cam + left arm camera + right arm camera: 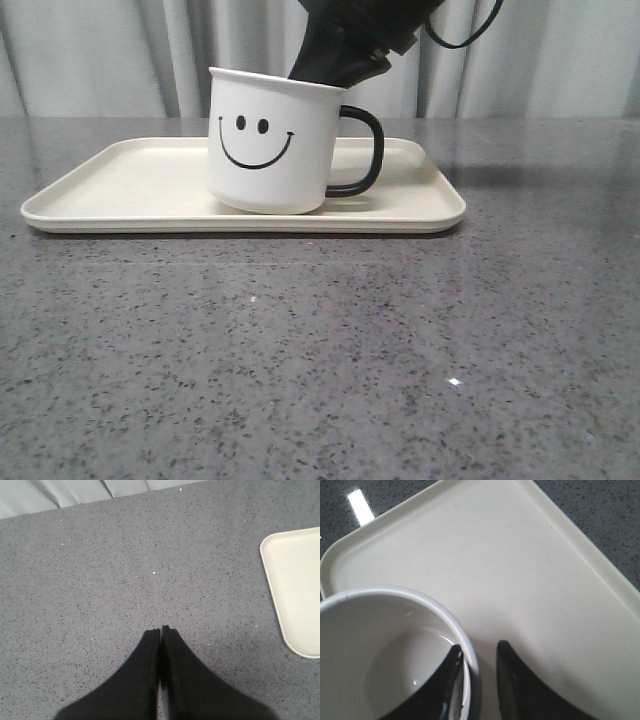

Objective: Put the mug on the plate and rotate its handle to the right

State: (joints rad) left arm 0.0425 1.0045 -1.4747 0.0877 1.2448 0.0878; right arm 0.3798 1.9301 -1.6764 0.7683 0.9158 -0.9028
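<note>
The white mug [270,140] with a black smiley face stands on the cream plate [130,180], right of the plate's middle. Its black handle [372,150] points to the right. My right arm [345,45] comes down from above into the mug's far side. In the right wrist view, my right gripper [479,647] straddles the mug [385,645] wall: one finger sits inside against the wall, the other outside with a gap to the rim, over the plate [520,570]. My left gripper [161,628] is shut on nothing above bare table, left of the plate [295,590].
The grey speckled table [320,350] extends in front of and around the plate. A grey curtain [100,60] hangs behind the table's far edge.
</note>
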